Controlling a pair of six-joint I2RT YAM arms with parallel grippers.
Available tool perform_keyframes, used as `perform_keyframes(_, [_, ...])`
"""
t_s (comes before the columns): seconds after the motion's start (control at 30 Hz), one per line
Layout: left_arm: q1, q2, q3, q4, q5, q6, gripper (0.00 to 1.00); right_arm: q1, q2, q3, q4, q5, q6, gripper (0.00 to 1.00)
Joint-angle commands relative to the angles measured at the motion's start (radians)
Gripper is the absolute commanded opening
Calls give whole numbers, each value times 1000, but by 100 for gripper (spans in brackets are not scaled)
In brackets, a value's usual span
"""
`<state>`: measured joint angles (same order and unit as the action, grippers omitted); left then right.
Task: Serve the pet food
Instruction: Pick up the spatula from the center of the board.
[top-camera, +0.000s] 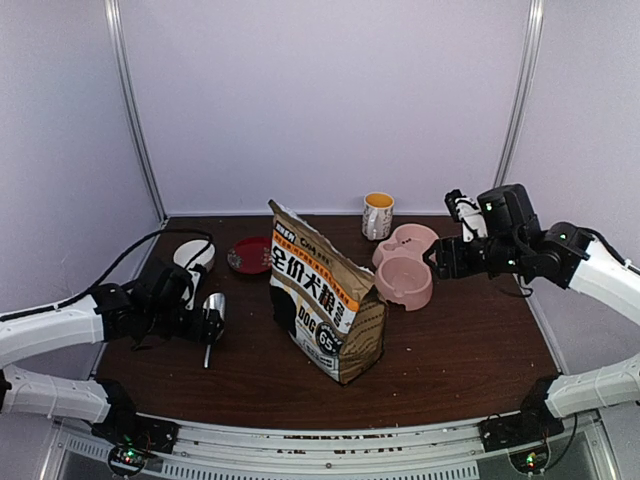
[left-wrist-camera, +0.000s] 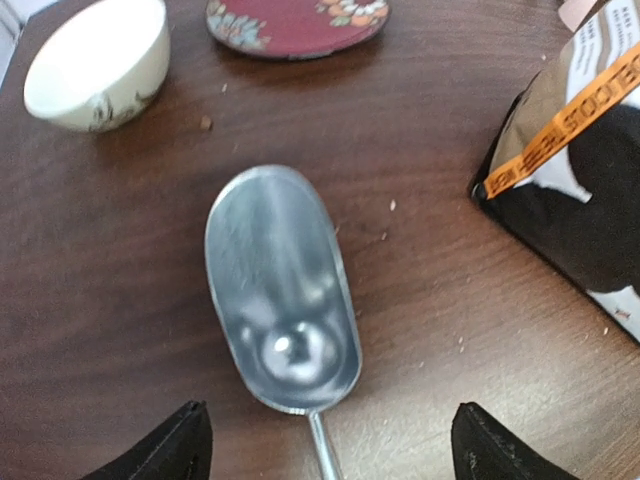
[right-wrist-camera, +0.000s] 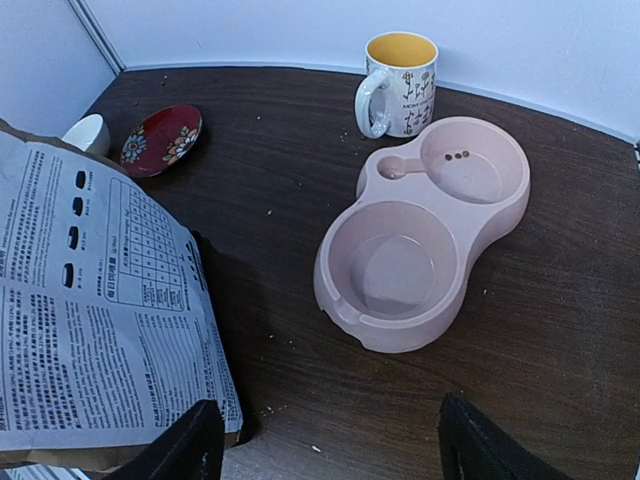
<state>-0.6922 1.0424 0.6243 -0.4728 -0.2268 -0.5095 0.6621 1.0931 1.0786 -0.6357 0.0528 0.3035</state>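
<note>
Dark brown wooden table, enclosed by pale walls, is seen from above. Three small brown pellets of pet food are seen lying in the smaller well of a pink double bowl; the larger well is seen bare. A tall tan paper bag with an orange band is stood upright mid-table, its top torn open. From the bag, the pink double bowl is placed at two o'clock, a flowered mug at one o'clock, a red saucer and a white bowl at ten o'clock, and a metal scoop at nine o'clock. The left gripper is spread wide over the scoop's handle; contact cannot be told. The right gripper is held wide, gripping nothing, near the pink bowl.
</note>
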Motion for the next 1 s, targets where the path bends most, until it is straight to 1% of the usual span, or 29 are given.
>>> perform_keyframes(0.0, [-3, -38, -89, -20, 34, -93, 86, -4, -38, -96, 144, -16, 13, 78])
perform_keyframes(0.13, [-3, 16, -137, 41, 100, -122, 83, -3, -34, -152, 197, -58, 18, 81])
perform_keyframes(0.2, [-3, 54, -135, 66, 99, -125, 81, -2, -28, -173, 217, -62, 16, 83])
perform_keyframes(0.3, [-5, 120, -116, 71, 77, -126, 76, -2, -13, -203, 242, -63, 14, 84])
perform_keyframes(0.4, [-11, 177, -123, 101, 76, -135, 65, -2, 10, -228, 261, -75, 21, 84])
perform_keyframes(0.53, [-25, 215, -133, 145, 75, -143, 47, 0, 30, -268, 325, -120, 26, 84])
perform_keyframes(0.6, [-33, 224, -135, 155, 65, -144, 39, 1, 44, -278, 340, -146, 14, 84])
perform_keyframes(0.77, [-35, 235, -133, 189, 55, -126, 9, 17, 107, -273, 334, -198, -36, 81])
perform_keyframes(0.8, [-35, 242, -125, 189, 54, -123, 5, 23, 118, -274, 332, -205, -49, 80])
perform_keyframes(0.87, [-35, 248, -99, 180, 56, -114, 0, 37, 126, -290, 339, -214, -74, 80])
perform_keyframes(0.97, [-35, 240, -60, 160, 56, -107, 0, 41, 120, -345, 379, -244, -111, 80])
